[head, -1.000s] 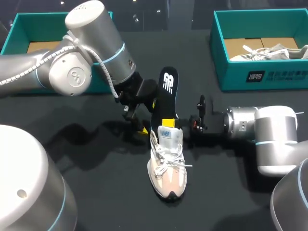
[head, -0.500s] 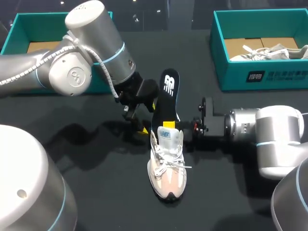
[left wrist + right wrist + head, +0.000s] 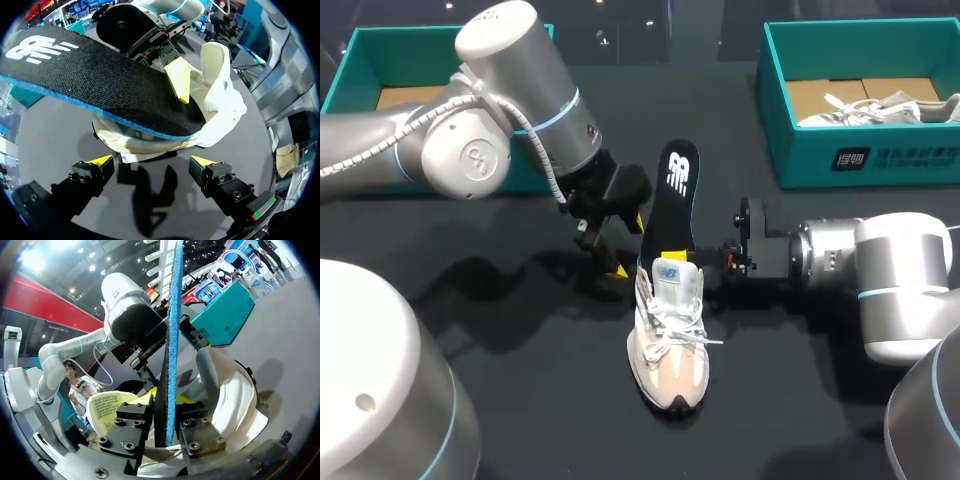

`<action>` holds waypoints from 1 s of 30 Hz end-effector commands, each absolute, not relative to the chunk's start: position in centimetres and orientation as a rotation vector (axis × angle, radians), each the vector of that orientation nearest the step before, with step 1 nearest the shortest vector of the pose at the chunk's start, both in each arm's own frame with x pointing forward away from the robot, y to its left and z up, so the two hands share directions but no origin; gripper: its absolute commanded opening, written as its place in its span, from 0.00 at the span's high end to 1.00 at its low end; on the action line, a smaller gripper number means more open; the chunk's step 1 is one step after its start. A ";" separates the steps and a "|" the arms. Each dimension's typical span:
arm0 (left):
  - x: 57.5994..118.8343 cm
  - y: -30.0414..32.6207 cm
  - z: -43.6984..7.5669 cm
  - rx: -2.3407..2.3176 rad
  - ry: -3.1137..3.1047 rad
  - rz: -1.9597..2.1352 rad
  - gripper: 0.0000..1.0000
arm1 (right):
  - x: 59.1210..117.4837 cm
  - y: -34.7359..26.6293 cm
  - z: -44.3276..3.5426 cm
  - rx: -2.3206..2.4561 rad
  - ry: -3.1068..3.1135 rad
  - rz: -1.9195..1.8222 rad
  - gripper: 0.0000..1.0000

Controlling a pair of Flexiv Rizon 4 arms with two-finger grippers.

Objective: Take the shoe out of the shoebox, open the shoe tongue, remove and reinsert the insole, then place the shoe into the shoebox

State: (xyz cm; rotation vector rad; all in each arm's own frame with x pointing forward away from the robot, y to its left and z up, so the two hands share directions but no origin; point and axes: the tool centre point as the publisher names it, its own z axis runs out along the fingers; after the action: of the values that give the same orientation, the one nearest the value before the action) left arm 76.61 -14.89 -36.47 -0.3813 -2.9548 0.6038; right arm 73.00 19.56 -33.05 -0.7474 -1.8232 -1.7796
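Right pincer: clamped on the thin black foam insole with a blue edge, one finger on each face, low down by the shoe opening. From the grip the insole stands near upright. Its lower end is inside the white-and-pink lace-up sneaker and most of its length is above the collar.

Sneaker sits right below that pincer, upright on the black table.

Left pincer: fingers spread, holding nothing, just short of the heel on the far side from the right pincer, not touching it.

Two teal cardboard shoeboxes, well beyond both pincers: left teal shoebox and right teal shoebox, which has another pale shoe in it.

Risks, as I read it:
- Nothing pins the sneaker, so insole friction could drag or tip it.
- Foam is floppy and may buckle or fold at the collar if pushed.
- The pincers are close together, so finger clash is likely.
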 end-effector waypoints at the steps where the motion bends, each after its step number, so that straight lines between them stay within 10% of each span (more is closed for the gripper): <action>1: 76.5 -14.8 -36.4 -0.383 -2.957 0.602 0.00 | 73.6 19.5 -32.6 -0.725 -1.842 -1.760 0.76; 18: 76.5 -14.8 -36.4 -0.383 -2.957 0.602 0.00 | 75.3 19.7 -29.6 -0.659 -1.934 -1.713 0.76; 30: 76.5 -14.8 -36.4 -0.383 -2.957 0.602 0.00 | 76.7 20.0 -29.9 -0.717 -1.939 -1.659 1.00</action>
State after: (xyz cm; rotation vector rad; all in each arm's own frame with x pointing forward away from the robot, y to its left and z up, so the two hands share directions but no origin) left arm 76.61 -14.89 -36.47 -0.3813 -2.9548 0.6038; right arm 76.62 19.66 -29.81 -0.7082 -1.9319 -1.6724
